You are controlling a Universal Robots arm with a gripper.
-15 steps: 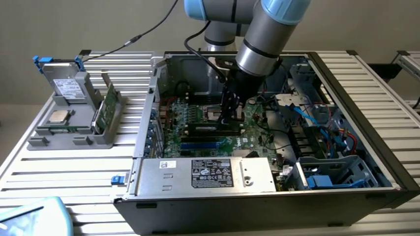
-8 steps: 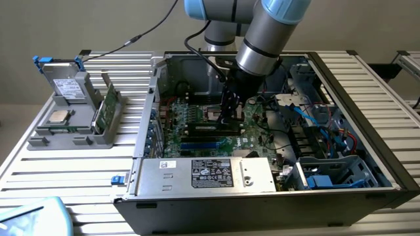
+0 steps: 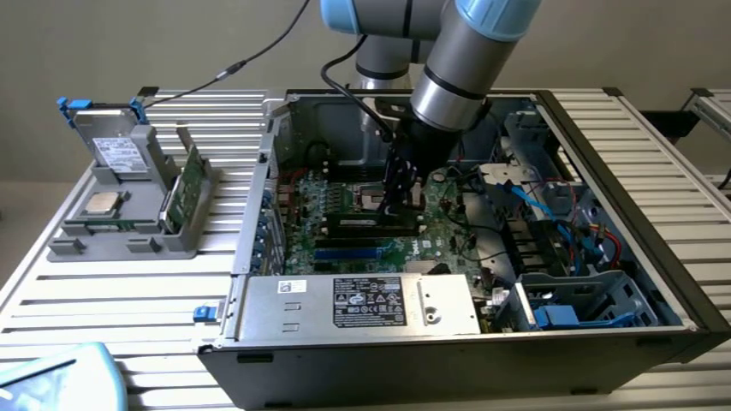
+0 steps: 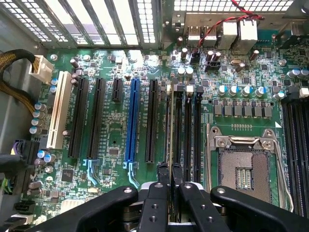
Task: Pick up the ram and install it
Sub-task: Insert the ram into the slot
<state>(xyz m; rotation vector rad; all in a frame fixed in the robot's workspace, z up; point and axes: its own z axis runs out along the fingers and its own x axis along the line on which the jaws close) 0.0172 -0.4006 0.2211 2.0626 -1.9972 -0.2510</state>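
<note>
ram (image 4: pixel 169 135) pinched edge-on in the gripper (image 4: pixel 170 170)
jaws narrow — clamped on it, over a slot just beside the processor socket (image 4: pixel 244 169)

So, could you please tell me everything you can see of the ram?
The ram appears edge-on in the wrist view: a long, thin, pale green board strip. It stands on its long edge and runs parallel to the black memory slots beside the processor socket, over the motherboard. The claw is shut on it, pressing both faces. Whether it sits fully in a slot cannot be told.
</note>
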